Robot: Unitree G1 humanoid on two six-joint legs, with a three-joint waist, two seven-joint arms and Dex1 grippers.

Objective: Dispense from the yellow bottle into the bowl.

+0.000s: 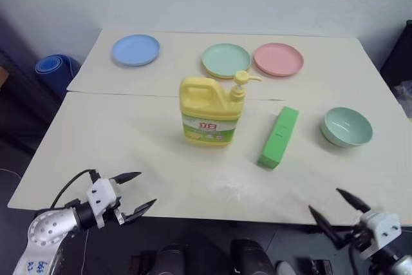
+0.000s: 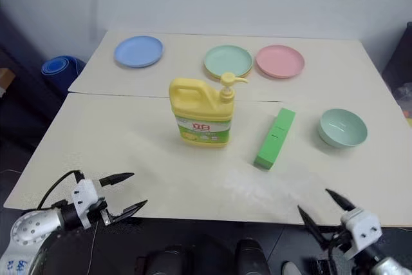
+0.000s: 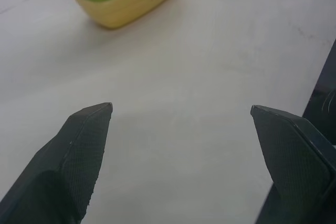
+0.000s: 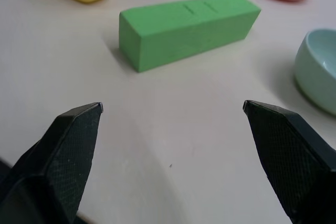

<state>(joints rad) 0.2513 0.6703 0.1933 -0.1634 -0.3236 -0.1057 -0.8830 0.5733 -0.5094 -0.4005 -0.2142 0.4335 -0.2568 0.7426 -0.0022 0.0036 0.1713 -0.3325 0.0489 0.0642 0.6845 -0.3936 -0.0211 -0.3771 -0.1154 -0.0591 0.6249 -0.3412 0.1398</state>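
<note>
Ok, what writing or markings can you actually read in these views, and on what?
"立白": red characters on the yellow bottle's label.
Smaller print on that label: too small to read.
Green box: two short marks on top, no legible text.
Bowl: no writing.

yellow bottle (image 1: 209,113): glossy smooth plastic, printed label on its front
bowl (image 1: 347,127): pale mint plastic, smooth, soft sheen
green box (image 4: 185,23): matt, flat-faced, sharp edges; material unclear
table (image 1: 129,140): cream top, matt, smooth
plates at far edge (image 1: 279,59): smooth, satin plastic look
fingers (image 3: 79,145): black, fine cross-hatched texture, matt
</note>
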